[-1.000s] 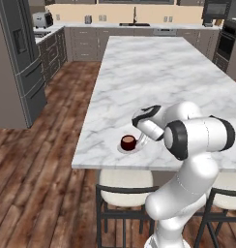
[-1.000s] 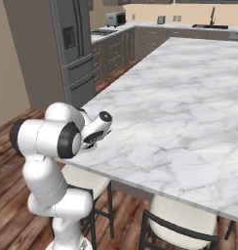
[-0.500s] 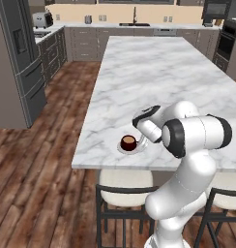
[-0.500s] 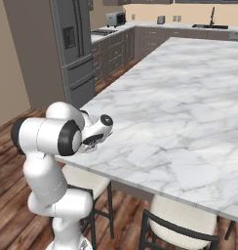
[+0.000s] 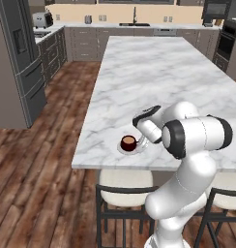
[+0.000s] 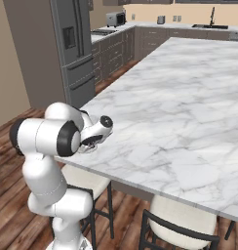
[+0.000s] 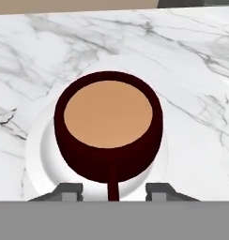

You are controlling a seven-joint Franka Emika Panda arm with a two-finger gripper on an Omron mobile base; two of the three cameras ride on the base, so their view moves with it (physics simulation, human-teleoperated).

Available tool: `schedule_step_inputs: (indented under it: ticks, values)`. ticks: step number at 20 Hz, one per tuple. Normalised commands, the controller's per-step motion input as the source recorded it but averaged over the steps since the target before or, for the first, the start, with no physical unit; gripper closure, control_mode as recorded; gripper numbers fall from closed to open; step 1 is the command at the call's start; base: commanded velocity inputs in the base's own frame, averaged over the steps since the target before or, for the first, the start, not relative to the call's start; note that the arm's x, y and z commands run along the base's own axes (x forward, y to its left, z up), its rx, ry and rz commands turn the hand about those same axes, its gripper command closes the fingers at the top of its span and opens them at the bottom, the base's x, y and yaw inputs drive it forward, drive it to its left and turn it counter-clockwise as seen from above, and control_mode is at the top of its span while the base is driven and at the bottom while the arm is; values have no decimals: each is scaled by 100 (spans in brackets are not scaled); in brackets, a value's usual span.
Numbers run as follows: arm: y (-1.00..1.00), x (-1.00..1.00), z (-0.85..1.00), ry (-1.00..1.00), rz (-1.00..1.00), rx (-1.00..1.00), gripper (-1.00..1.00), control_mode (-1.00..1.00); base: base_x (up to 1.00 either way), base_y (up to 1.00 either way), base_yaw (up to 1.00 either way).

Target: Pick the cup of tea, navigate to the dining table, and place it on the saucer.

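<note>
The dark maroon cup of tea (image 5: 128, 142) stands upright on the small pale saucer (image 5: 135, 151), near the front edge of the marble dining table (image 5: 154, 72). From the hand view, the cup (image 7: 108, 117) shows tan liquid and sits centred on the saucer (image 7: 39, 154), with its thin handle pointing toward me. My gripper (image 7: 114, 190) is open, one fingertip on each side of the handle and clear of it. In the left base view the gripper (image 5: 142, 141) is just to the right of the cup.
White-cushioned stools (image 5: 125, 181) (image 6: 184, 215) stand under the table's near edge. A grey fridge (image 5: 18, 58) and cabinets line the left wall, and a counter with a sink (image 5: 134, 23) runs along the back. Wood floor lies to the left of the table.
The hand has shifted only slightly near the cup. The cup stays on the saucer.
</note>
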Motion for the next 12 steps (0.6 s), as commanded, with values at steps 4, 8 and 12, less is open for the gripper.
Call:
schedule_step_inputs:
  ticks: [4, 8, 12]
  values:
    - [0, 0, 17, -1, 0, 0, -100, -100, 0, 0, 0]
    - [0, -2, 36, 0, 0, 0, -100, -100, 0, 0, 0]
    - [0, -33, 61, 0, 0, 0, -100, -100, 0, 0, 0]
